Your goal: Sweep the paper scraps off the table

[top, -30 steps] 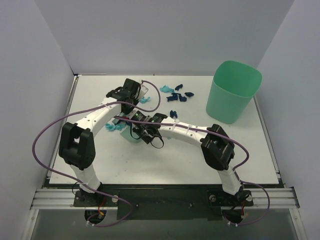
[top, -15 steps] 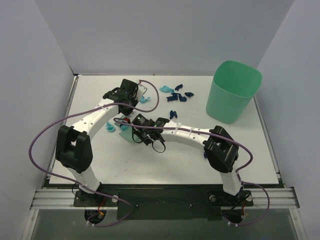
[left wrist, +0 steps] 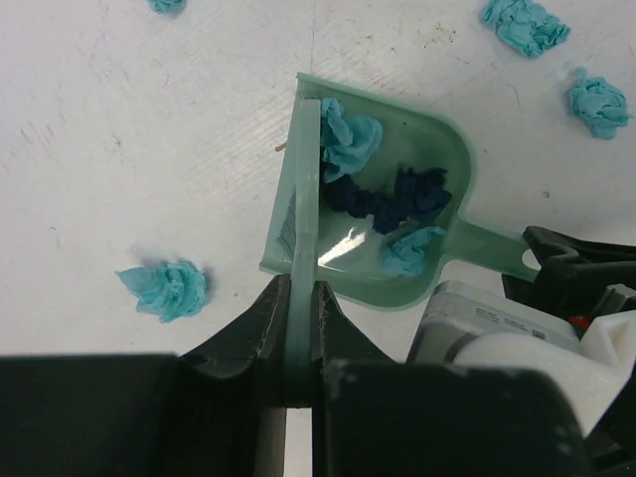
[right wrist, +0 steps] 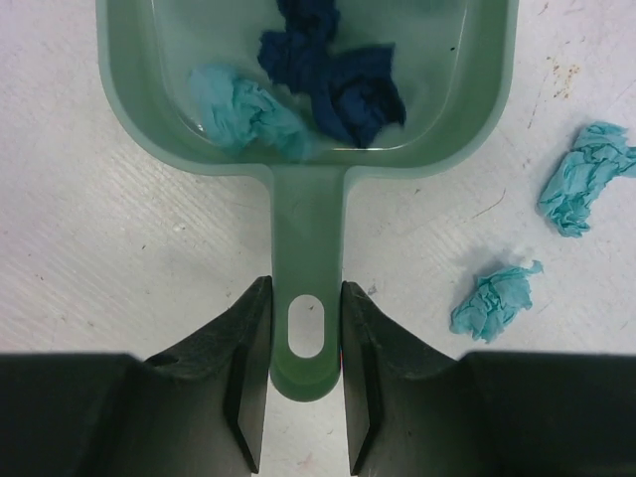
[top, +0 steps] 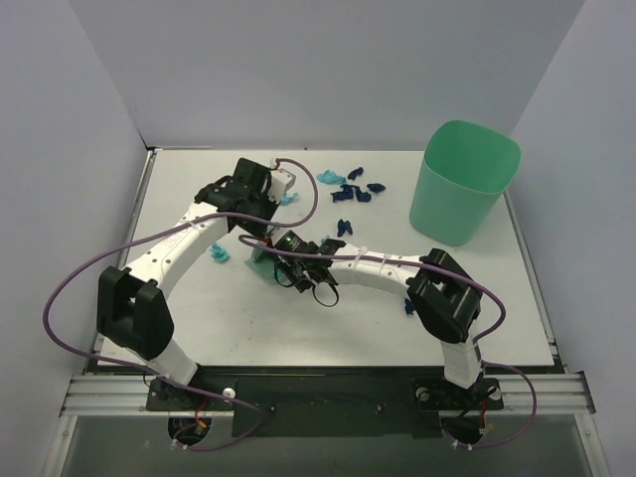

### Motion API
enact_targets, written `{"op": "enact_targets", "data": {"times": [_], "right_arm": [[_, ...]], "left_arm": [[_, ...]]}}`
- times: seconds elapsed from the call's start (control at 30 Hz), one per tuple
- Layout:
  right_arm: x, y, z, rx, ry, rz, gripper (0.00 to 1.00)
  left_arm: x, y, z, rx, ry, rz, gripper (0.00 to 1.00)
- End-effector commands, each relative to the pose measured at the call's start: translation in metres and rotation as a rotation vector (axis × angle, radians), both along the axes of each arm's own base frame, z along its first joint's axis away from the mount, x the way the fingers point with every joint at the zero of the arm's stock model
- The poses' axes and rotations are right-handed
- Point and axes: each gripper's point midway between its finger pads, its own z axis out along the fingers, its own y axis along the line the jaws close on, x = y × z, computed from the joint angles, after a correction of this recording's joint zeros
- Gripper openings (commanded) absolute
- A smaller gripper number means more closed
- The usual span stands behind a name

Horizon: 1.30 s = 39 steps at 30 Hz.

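Observation:
My left gripper (top: 258,221) is shut on the thin green hand brush (left wrist: 303,199), which stands at the mouth of a green dustpan (top: 262,262). My right gripper (top: 286,264) is shut on the dustpan's handle (right wrist: 306,248). Inside the pan lie navy paper scraps (right wrist: 333,79) and teal ones (right wrist: 243,114). More scraps lie on the white table (top: 199,318): a teal one left of the pan (top: 219,254), a navy and teal cluster at the back (top: 348,189), one by my left wrist (top: 290,199), and two beside the handle (right wrist: 586,174).
A tall green bin (top: 465,194) stands at the table's back right. Grey walls close in the left, back and right sides. Purple cables loop off both arms over the table. A small scrap lies by my right elbow (top: 407,309).
My left arm swung its elbow leftward and the brush drew toward the pan. A teal scrap that lay just left of the pan no longer shows on the table. The right gripper shifted slightly nearer.

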Motion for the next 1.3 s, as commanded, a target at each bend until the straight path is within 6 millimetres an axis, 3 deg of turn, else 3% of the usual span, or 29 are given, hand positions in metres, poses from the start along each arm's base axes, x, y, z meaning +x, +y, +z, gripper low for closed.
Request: {"op": "enact_targets", "data": {"times": [0.0, 0.13, 0.4, 0.67, 1.03, 1.27], "right_arm": [[0.007, -0.003, 0.016, 0.045, -0.032, -0.042, 0.00], [0.009, -0.006, 0.016, 0.053, -0.045, -0.058, 0.00], [0.010, -0.016, 0.015, 0.058, -0.078, -0.091, 0.00], [0.017, -0.019, 0.027, 0.096, -0.147, -0.140, 0.00], [0.023, -0.018, 0.060, 0.156, -0.228, -0.193, 0.00], [0.027, -0.027, 0.093, 0.161, -0.271, -0.236, 0.00]], "left_arm": [[-0.029, -0.012, 0.000, -0.087, 0.086, -0.019, 0.00], [-0.034, -0.006, -0.001, -0.076, 0.090, 0.006, 0.00], [-0.036, 0.009, 0.023, -0.064, 0.026, 0.088, 0.00], [-0.032, 0.029, 0.048, -0.028, -0.051, 0.174, 0.00], [-0.022, 0.040, 0.102, -0.098, -0.188, 0.329, 0.00], [-0.020, 0.073, 0.142, -0.090, -0.337, 0.510, 0.00]]}}
